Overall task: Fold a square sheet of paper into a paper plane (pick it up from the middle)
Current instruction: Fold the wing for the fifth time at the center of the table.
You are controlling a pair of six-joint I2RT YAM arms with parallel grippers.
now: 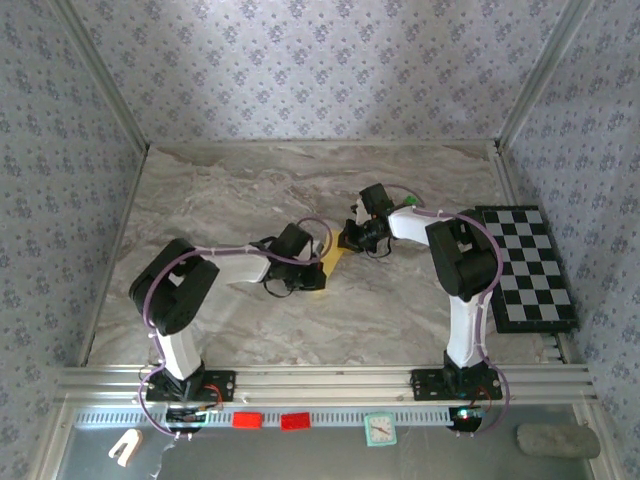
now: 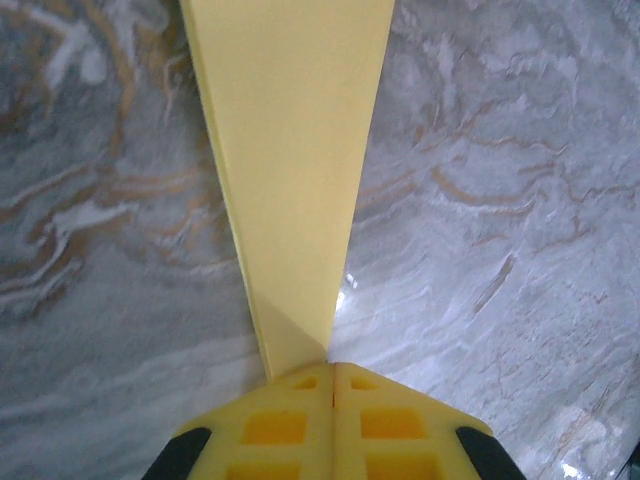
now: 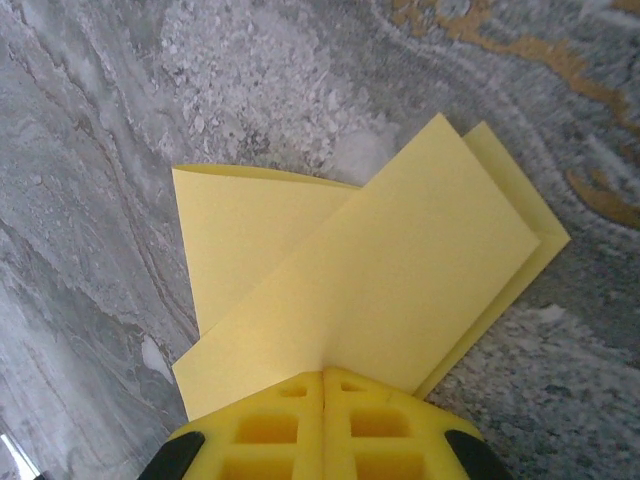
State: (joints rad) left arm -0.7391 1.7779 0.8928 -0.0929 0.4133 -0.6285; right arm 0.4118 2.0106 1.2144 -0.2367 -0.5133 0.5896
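step: judged as late folding, sharpening the wing/centre crease while both arms hold the paper plane (image 1: 334, 262) taut.
paper plane: left of the checkered board (image 1: 525, 265), well apart from it, low over the marble table (image 1: 230, 190). can't tell if it touches the top.
left gripper (image 2: 333, 372): pads closed flat together, pinching the narrow pointed end. the paper widens away from the tips. it's on the plane's far side from the board.
right gripper (image 3: 323, 375): pads also closed, clamped on the wider end where two or three flaps overlap. it's on the plane's board side.
layers: rt wrist view shows one flap laid skew over another, edges not lined up, and a thin under-layer peeking out toward the board.
how to do it well: hold the rt pinch firm as the anchor and move only the left arm. pull gently along the plane's length so the crease stays straight. no twist, since thin paper prob. tears or buckles at the tip. square the skew flaps before pressing down. press w/ the pad faces, not the edges.
risk: too much pull could slip the point out of the left pads. an uneven drag would set a crooked wing.
containers: none i can make out near the board or the plane. the paper sits in nothing, just between the two grippers.
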